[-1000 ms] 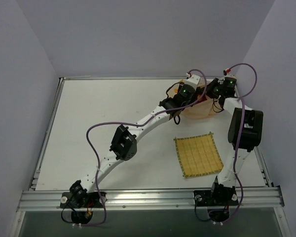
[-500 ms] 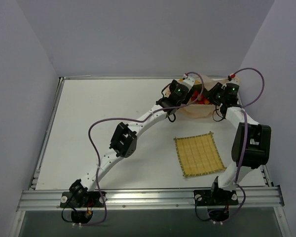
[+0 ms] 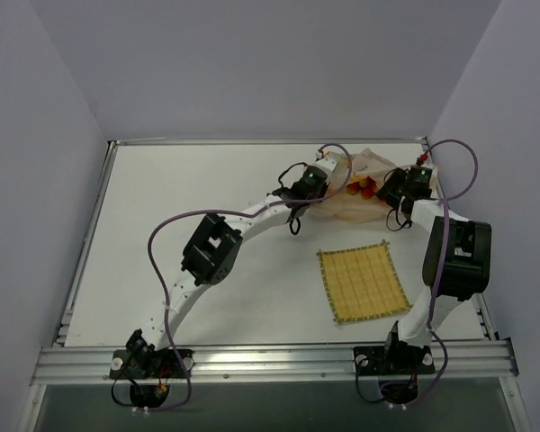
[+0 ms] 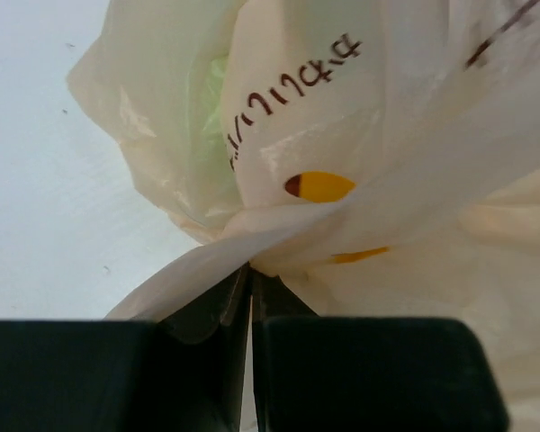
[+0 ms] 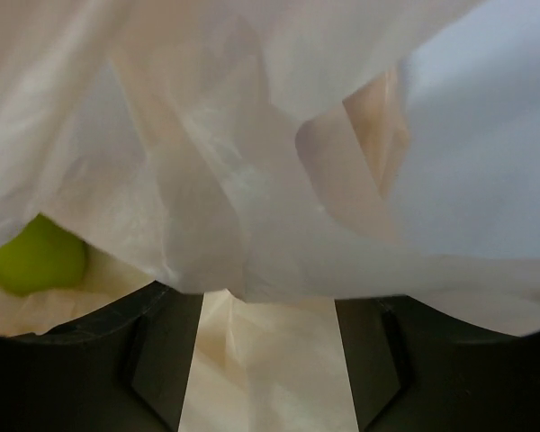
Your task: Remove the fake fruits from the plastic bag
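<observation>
The plastic bag lies crumpled at the far right of the table, pale peach with yellow-orange prints. My left gripper is at its left side; in the left wrist view this gripper is shut on a fold of the bag. A pale green shape shows through the film. My right gripper is at the bag's right side. In the right wrist view it stands open, with bag film draped over its fingers. A round green fruit sits inside, and red fruit shows at the bag's mouth.
A square yellow woven mat lies on the table in front of the bag, near the right arm. The table's raised back rim and right edge run close behind and beside the bag. Purple cables loop above both arms.
The left gripper has shut on the bag and drawn back to the left, pulling the film with it. The right gripper has opened and lowered at the bag's right side.
</observation>
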